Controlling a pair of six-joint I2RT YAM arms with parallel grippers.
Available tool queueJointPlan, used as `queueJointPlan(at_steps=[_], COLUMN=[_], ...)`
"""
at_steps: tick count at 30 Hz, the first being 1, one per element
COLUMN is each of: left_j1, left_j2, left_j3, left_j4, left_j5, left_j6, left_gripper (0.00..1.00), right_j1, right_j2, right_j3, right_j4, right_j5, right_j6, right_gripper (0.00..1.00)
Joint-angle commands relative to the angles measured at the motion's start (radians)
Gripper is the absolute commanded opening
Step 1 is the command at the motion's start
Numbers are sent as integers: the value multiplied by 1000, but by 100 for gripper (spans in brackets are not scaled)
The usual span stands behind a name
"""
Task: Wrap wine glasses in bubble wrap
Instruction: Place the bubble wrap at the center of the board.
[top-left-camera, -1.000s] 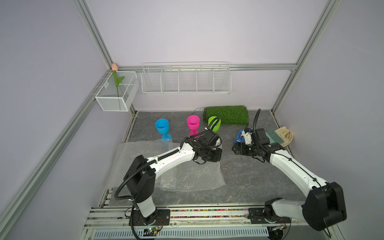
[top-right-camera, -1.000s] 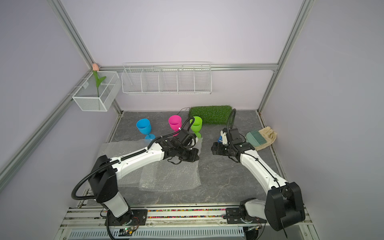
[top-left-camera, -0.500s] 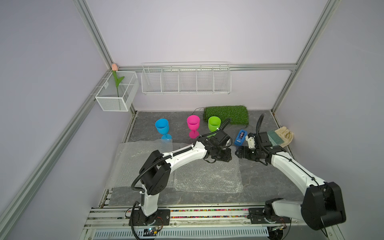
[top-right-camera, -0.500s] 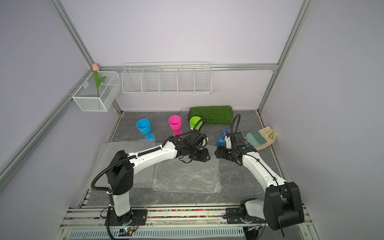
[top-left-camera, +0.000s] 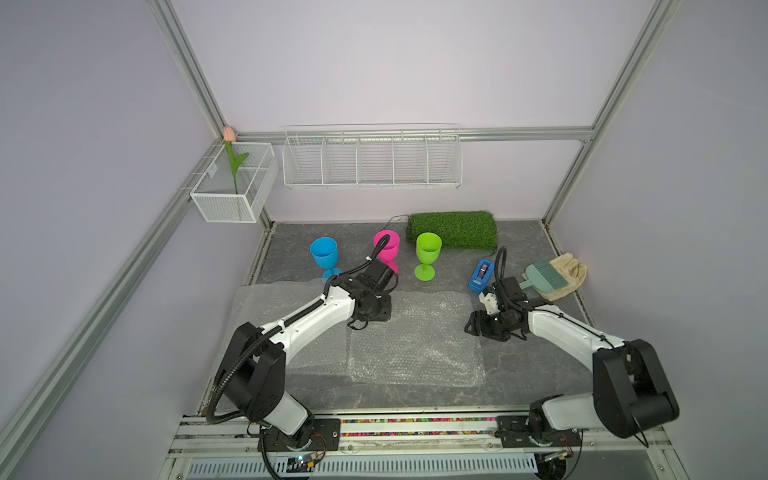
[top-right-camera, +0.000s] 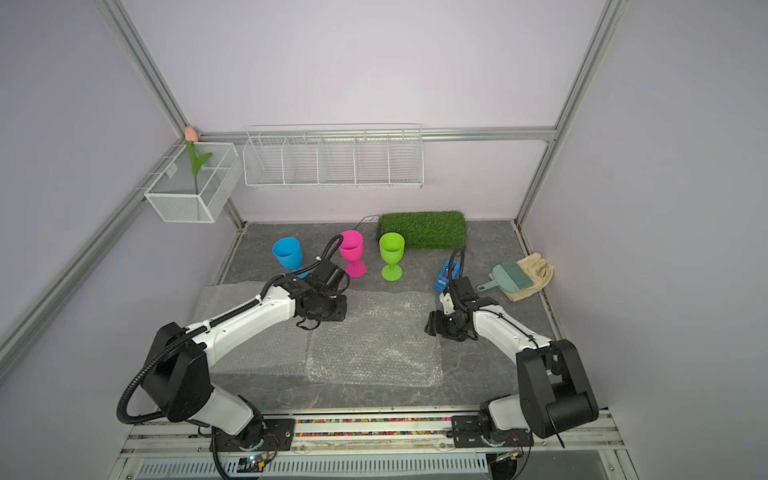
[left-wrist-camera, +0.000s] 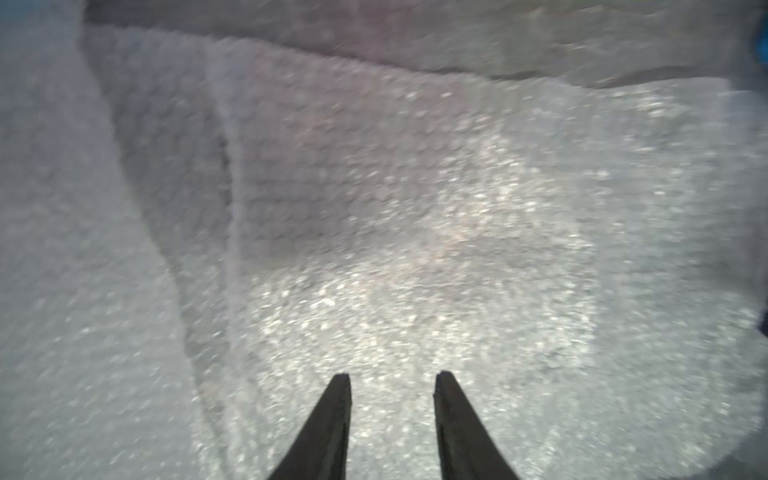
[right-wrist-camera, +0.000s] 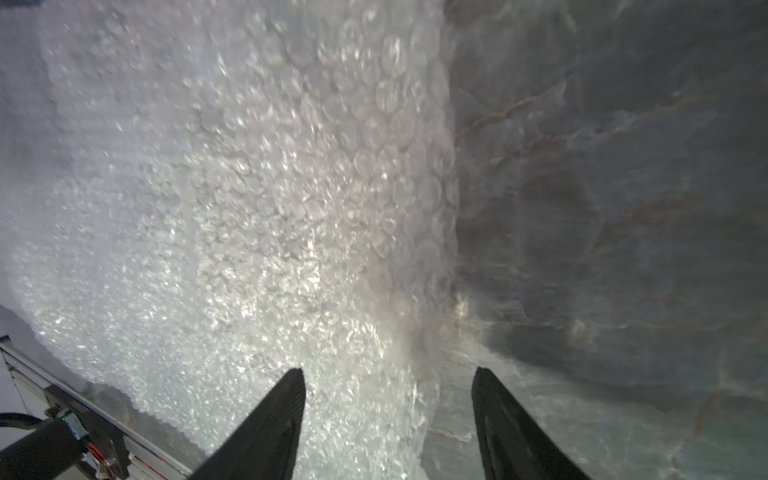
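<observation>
Bubble wrap (top-left-camera: 415, 336) lies flat on the grey table (top-left-camera: 519, 374), with both grippers low over it. The left gripper (left-wrist-camera: 392, 376) hangs over the sheet, jaws slightly apart and empty, with only bubbled film showing between them. The right gripper (right-wrist-camera: 387, 370) has its jaws wide apart astride the side edge, one finger over film and the other over bare table. Nothing is pinched yet.

A second sheet (top-left-camera: 274, 303) lies beside the first on the left arm's side, and the two overlap along one edge. Behind both sheets, the blue glass (top-left-camera: 324, 251), pink glass (top-left-camera: 388, 245) and green glass (top-left-camera: 428, 249) stand upright in a row, unwrapped. The pink one is partly hidden by the left arm.

The film looks very light, limp and slick, so it should drag and buckle rather than lift flat. An edge or corner is the place to pinch it, with one finger worked underneath. The glasses look light and top-heavy on thin stems, so they would tip easily. The bowl looks the safest hold.
</observation>
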Motion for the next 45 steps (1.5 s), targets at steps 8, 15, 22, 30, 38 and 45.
queueJointPlan(at_steps=[8, 15, 22, 30, 38, 45], left_j1=[159, 161, 152, 142, 115, 99], left_j2=[-77, -17, 26, 95, 23, -2], left_j3=[-115, -136, -176, -215, -257, -288], left_j4=[-11, 34, 117, 183, 137, 118], left_j5=[-2, 92, 217, 294, 271, 237], left_j6=[67, 74, 61, 45, 25, 1], left_gripper=[36, 36, 36, 25, 0, 0], right_j1=[17, -5, -37, -43, -43, -42], right_j2=[-16, -33, -33, -8, -25, -53], right_j3=[-40, -3, 8, 20, -3, -38], right_j4=[-10, -114, -121, -114, -122, -106], right_j5=[2, 137, 144, 135, 124, 150], right_j6=[26, -20, -42, -48, 1, 53], right_gripper=[19, 7, 7, 7, 7, 7])
